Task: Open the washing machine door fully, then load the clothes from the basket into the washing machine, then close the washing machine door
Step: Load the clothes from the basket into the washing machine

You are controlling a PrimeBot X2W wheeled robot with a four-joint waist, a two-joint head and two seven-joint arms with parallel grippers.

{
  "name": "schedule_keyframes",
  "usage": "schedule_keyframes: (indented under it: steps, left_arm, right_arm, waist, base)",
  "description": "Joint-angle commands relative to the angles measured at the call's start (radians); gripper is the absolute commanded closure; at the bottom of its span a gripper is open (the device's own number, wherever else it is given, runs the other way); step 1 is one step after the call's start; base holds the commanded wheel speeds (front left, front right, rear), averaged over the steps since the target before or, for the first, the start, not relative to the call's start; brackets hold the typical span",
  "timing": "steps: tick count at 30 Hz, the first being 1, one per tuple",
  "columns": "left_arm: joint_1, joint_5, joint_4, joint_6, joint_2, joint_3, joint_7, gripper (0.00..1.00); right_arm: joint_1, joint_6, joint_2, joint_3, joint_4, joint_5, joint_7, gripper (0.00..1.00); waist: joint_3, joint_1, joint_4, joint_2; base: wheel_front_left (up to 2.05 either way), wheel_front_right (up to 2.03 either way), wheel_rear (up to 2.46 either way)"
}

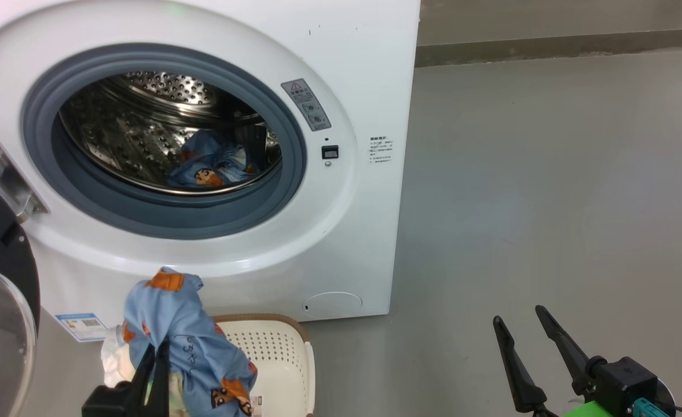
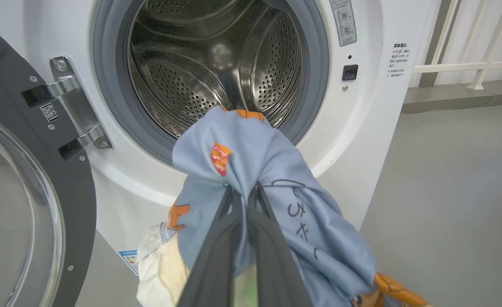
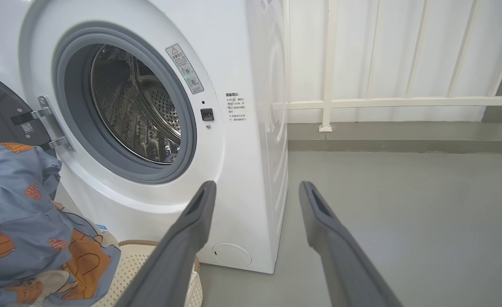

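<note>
A white washing machine [image 1: 347, 69] stands on a grey floor [image 1: 549, 174]. Its washing machine door [image 1: 2, 255] is swung wide open to the left, showing a black rim and a glass bowl. Inside the steel drum [image 1: 121, 133] lies one of the clothes [image 1: 211, 165], light blue with orange figures. The left hand [image 1: 156, 350], low at the left, has its two dark fingers pressed together, pinching another light blue piece [image 1: 184, 330]. That piece hangs bunched over the fingers, above the basket [image 1: 286, 359] and below the drum opening. Some cream-white cloth [image 1: 112, 359] hangs at its left side. The cream basket sits on the floor just in front of the machine. The right hand [image 1: 519, 315], at the lower right, is spread and empty, well apart from the machine.
</note>
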Motion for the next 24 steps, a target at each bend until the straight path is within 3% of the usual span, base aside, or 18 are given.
schedule_keyframes:
  steps: [1, 15, 24]
  left_arm:
    - [-0.017, -0.007, -0.031, 0.008, 0.019, 0.033, 0.0, 1.0]
    - [-0.032, -0.022, -0.015, 0.015, 0.018, 0.027, -0.002, 1.0]
    - [-0.116, -0.048, 0.033, -0.009, 0.012, 0.024, -0.009, 1.0]
  right_arm:
    - [-0.013, 0.002, -0.003, 0.024, -0.027, 0.0, 0.0, 0.0]
    - [-0.018, 0.002, -0.003, 0.024, -0.024, 0.0, 0.0, 0.0]
    - [-0.037, 0.002, -0.003, 0.037, -0.04, -0.007, 0.003, 0.0]
  waist:
    - [-0.001, 0.0, 0.0, -0.0001]
    - [0.001, 0.0, 0.003, -0.0001]
    - [0.045, 0.0, -0.005, -0.0001]
  base:
    - [0.0, 0.0, 0.0]
    - [0.0, 0.0, 0.0]
    - [0.0, 0.0, 0.0]
